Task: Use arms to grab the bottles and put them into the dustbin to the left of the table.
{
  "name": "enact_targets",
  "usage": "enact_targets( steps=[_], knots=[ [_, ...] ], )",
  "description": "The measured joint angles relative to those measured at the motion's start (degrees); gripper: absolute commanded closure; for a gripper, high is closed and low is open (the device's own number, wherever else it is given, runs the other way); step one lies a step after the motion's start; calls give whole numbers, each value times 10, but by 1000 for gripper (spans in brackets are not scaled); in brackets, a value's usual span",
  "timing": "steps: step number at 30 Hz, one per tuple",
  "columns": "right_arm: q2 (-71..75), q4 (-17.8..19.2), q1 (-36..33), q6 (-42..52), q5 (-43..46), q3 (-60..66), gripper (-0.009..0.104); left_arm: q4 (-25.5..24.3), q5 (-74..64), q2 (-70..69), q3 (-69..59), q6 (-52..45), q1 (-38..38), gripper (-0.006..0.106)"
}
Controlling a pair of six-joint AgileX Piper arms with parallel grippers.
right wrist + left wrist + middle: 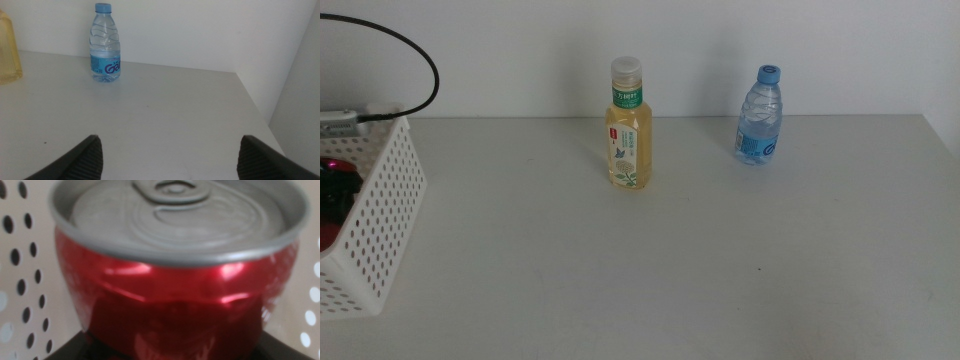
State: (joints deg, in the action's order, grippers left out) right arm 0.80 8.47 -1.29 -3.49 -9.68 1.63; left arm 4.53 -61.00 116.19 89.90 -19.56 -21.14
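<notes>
Left gripper [172, 347]: fingers closed around the lower body of the red can [175, 300], held upright inside the white perforated dustbin [380, 215] at the desk's left edge; holed walls surround the can. Right gripper [170, 155]: fingers spread wide, holding nothing, low over the grey desk [720, 260]. Yellow-tea bottle [628, 125] stands upright mid-desk. Blue-capped water bottle [759, 115] stands upright, well apart, near the back wall.

Water bottle [105, 44]: blue label, dark letters "Ga" readable (the rest wraps out of sight). Tea bottle [628, 128]: green neck band and label print, too small to read. Can [175, 275]: no lettering visible.
</notes>
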Motion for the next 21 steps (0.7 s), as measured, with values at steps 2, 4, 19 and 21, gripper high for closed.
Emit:
enact_targets(
  steps=[2, 4, 19, 21],
  knots=[
    [0, 0, 0, 0, 0, 0, 1, 0, 0, 5, 0, 0, 0, 98],
    [0, 0, 0, 0, 0, 0, 1, 0, 0, 8, 0, 0, 2, 93],
    [0, 0, 0, 0, 0, 0, 1, -11, 25, 10, 0, 0, 36, 44],
    [0, 0, 0, 0, 0, 0, 1, -14, 25, 10, 0, 0, 38, 32]
  ],
)
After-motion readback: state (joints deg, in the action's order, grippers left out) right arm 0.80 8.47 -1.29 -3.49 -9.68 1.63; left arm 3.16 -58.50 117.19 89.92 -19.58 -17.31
